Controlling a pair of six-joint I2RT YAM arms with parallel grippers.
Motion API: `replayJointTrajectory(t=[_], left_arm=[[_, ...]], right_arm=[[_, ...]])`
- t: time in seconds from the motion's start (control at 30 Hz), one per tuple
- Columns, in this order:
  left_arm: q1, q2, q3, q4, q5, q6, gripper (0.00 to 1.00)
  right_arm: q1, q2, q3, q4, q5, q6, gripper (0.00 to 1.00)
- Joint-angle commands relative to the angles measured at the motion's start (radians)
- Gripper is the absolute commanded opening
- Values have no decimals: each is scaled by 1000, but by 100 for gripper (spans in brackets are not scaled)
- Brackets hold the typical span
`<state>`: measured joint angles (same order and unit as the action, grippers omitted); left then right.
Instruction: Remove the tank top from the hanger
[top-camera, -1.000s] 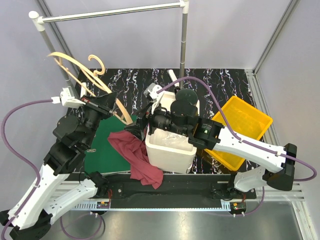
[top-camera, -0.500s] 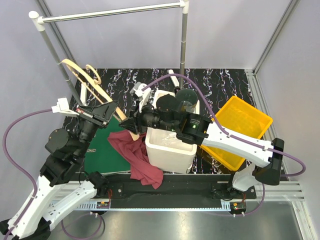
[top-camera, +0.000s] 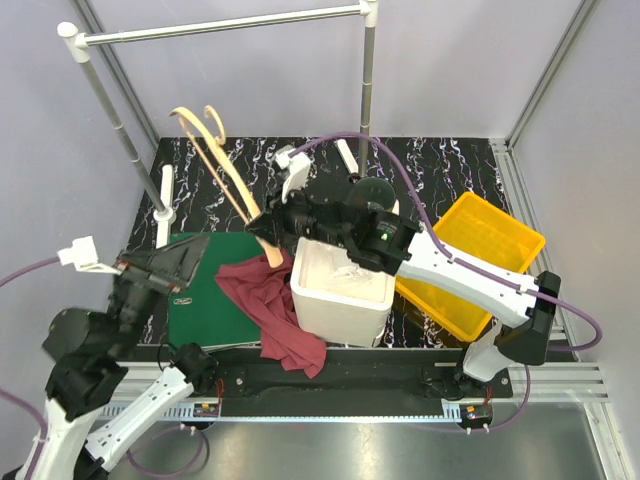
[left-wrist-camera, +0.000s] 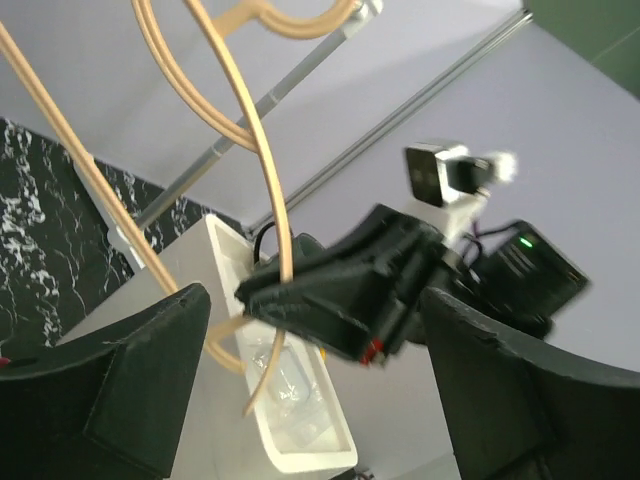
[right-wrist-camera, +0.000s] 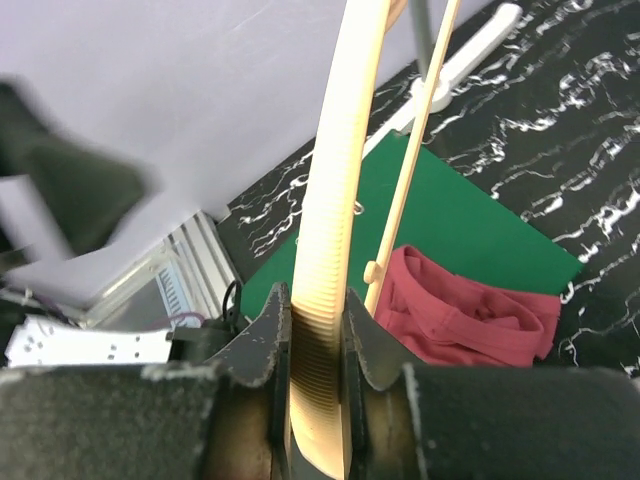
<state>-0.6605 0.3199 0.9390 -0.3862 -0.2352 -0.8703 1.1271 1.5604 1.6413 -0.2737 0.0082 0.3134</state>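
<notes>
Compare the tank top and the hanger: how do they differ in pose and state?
The hanger is rigid tan wood; the tank top is soft maroon cloth. The hanger is held tilted in the air, clamped in the right gripper; the tank top lies crumpled and ungripped, partly on the green mat. Shared: neither hangs on the rail.
</notes>
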Motion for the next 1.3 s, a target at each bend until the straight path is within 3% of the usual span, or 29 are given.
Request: replayJointTrajectory(t=[0.0, 0.13, 0.33, 0.47, 0.87, 1.27], left_arm=[[-1, -134, -17, -123, -16, 68, 91], [-1, -182, -41, -331, -68, 34, 93], [-2, -194, -129, -480, -139, -61, 94], [-1, -193, -195, -507, -158, -188, 95], [-1, 16, -256, -560, -125, -321, 99], [-2, 76, -338, -572, -144, -421, 99]], right_arm=[[-82, 24, 93, 10, -39, 84, 0], [-130, 65, 178, -27, -59, 105, 0], [-191, 127, 308, -77, -70, 105, 0], [-223, 167, 418, -125, -70, 98, 0], [-332, 337, 666, -234, -149, 170, 0], [-375, 369, 693, -246, -237, 200, 0]])
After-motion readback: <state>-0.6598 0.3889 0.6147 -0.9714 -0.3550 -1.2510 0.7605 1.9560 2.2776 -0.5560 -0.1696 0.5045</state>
